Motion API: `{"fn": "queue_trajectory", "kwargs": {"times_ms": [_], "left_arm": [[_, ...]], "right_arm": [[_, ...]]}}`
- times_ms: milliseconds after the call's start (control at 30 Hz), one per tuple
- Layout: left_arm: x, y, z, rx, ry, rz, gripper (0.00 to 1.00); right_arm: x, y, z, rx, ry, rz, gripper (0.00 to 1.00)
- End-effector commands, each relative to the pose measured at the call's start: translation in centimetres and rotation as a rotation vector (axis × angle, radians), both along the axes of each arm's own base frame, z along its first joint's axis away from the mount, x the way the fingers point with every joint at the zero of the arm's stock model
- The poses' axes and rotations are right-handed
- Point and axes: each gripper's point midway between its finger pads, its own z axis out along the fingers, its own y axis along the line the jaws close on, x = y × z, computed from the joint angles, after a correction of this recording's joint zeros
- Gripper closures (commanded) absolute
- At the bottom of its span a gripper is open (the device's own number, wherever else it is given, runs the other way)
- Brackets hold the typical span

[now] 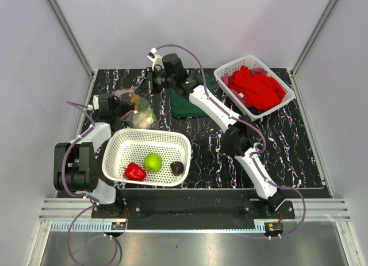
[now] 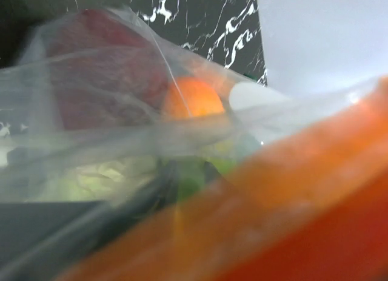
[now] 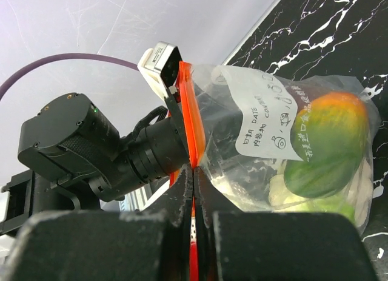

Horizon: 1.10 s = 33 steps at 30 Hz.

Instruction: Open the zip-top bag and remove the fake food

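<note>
A white basket (image 1: 144, 144) sits by the worktop's (image 1: 287, 145) near edge. A second basket (image 1: 248, 109), holding red cloths (image 1: 259, 87), fills the far right corner, a green cloth (image 1: 184, 105) beside it.

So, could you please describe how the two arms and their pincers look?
The left arm and right arm have white link shells between black joint housings, with purple cables looping alongside. The right pincer has slim black fingers; a white camera block sits on the left wrist.
</note>
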Motion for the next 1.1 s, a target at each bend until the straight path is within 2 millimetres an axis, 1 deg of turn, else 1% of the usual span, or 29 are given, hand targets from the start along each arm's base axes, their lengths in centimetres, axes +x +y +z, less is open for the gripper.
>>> {"fn": "queue_trajectory", "kwargs": {"times_ms": [0, 67, 100, 133, 200, 233, 267, 300, 333, 400, 433, 467, 567, 600, 633, 700, 767, 800, 867, 967, 1000, 1033, 1067], "left_arm": [[0.6, 1.1, 2.4, 0.043, -0.109, 0.032, 0.83], [0.2, 1.1, 3.6, 0.062, -0.132, 0.023, 0.89], [0.0, 1.2, 4.0, 0.083, -0.139, 0.015, 0.95], [-0.2, 1.3, 4.2, 0.093, -0.136, 0.011, 0.96], [-0.5, 1.1, 5.7, 0.123, -0.166, -0.014, 0.96], [-0.9, 0.7, 5.4, 0.119, -0.139, -0.044, 0.93], [-1.1, 0.5, 5.5, 0.116, -0.127, -0.058, 0.86], [-1.2, 0.2, 5.3, 0.104, -0.112, -0.070, 0.63], [-1.5, -0.6, 4.5, 0.070, -0.082, -0.108, 0.55], [-1.4, -1.4, 4.3, 0.043, -0.064, -0.151, 0.40], [-1.7, -2.2, 3.5, 0.010, -0.030, -0.192, 0.39], [-1.6, -2.6, 2.5, -0.011, 0.002, -0.203, 0.38], [-1.3, -3.4, 1.6, -0.067, 0.031, -0.222, 0.37], [-1.1, -3.5, 1.0, -0.080, 0.041, -0.223, 0.37], [-0.7, -3.7, 1.3, -0.086, 0.014, -0.230, 0.37], [-0.2, -3.7, 0.9, -0.094, 0.022, -0.220, 0.37], [0.3, -3.6, 0.9, -0.096, 0.012, -0.208, 0.34], [0.7, -3.7, 1.1, -0.102, -0.006, -0.209, 0.34], [1.2, -4.0, 0.8, -0.127, -0.012, -0.211, 0.32], [1.6, -4.3, -0.4, -0.165, 0.002, -0.203, 0.29], [2.0, -4.3, -0.1, -0.165, -0.021, -0.201, 0.29], [2.2, -4.3, -0.3, -0.171, -0.032, -0.201, 0.30], [2.4, -4.3, -0.3, -0.178, -0.045, -0.195, 0.34]], "right_arm": [[-0.1, -0.6, 3.5, 0.050, -0.081, 0.007, 1.00], [0.0, -0.7, 3.5, 0.048, -0.082, 0.003, 1.00], [0.1, -0.7, 3.4, 0.046, -0.078, -0.001, 1.00], [0.2, -0.9, 3.4, 0.044, -0.080, -0.003, 1.00], [0.2, -1.0, 3.1, 0.035, -0.077, -0.006, 1.00], [0.2, -1.1, 3.5, 0.038, -0.085, -0.009, 1.00], [0.2, -1.2, 3.4, 0.034, -0.082, -0.012, 1.00], [0.1, -1.3, 3.6, 0.036, -0.085, -0.012, 1.00], [0.1, -1.3, 3.7, 0.037, -0.083, -0.012, 1.00], [-0.2, -1.3, 3.8, 0.041, -0.076, -0.002, 1.00], [-0.3, -1.2, 3.9, 0.044, -0.071, 0.000, 1.00], [-0.3, -1.2, 3.8, 0.045, -0.066, 0.001, 1.00], [-0.5, -1.2, 3.9, 0.047, -0.056, 0.002, 1.00], [-0.5, -1.3, 4.0, 0.048, -0.052, 0.001, 1.00], [-0.5, -1.3, 4.2, 0.052, -0.051, -0.001, 1.00], [-0.7, -1.2, 4.4, 0.061, -0.036, 0.004, 1.00], [-1.0, -0.9, 4.9, 0.072, -0.035, 0.013, 1.00], [-1.1, -0.8, 4.7, 0.072, -0.030, 0.018, 1.00], [-1.4, -0.5, 4.8, 0.074, -0.030, 0.022, 1.00], [-1.5, -0.4, 4.7, 0.073, -0.023, 0.023, 1.00], [-1.5, -0.4, 4.7, 0.074, -0.024, 0.023, 1.00], [-1.5, -0.4, 4.8, 0.076, -0.026, 0.025, 1.00], [-1.6, -0.3, 4.8, 0.075, -0.023, 0.027, 1.00]]}}
